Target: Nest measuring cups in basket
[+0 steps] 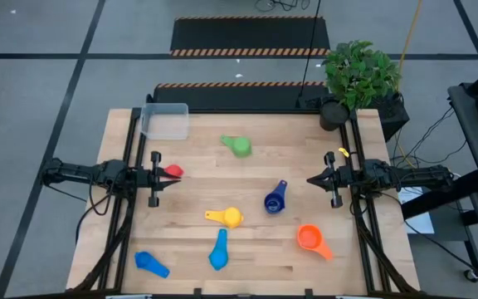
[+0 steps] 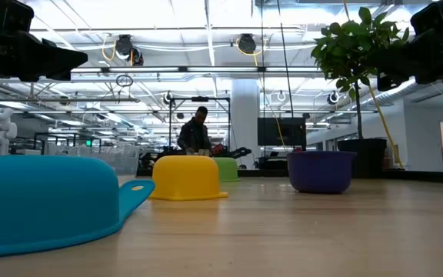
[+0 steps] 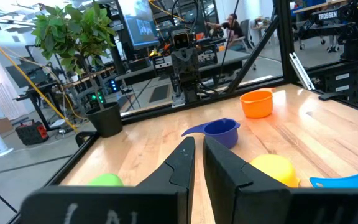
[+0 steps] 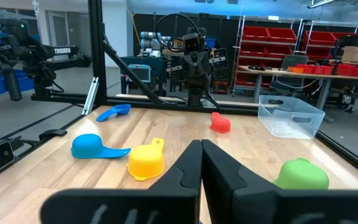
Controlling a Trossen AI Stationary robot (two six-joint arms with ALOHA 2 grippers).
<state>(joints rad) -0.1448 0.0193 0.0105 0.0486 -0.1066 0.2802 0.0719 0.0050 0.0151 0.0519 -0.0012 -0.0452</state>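
I had both arms parked at the table's side edges, left gripper [image 1: 163, 177] and right gripper [image 1: 314, 179] pinched together on nothing, open wood between them. Seven bright cups lay scattered, the red cup [image 1: 173, 171] nearest my left; the clear basket [image 1: 165, 120] sat far-left.

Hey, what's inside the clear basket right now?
Nothing visible: the basket looks empty in the high and right wrist views, its clear walls hiding nothing. All seven cups lie on the table outside it.
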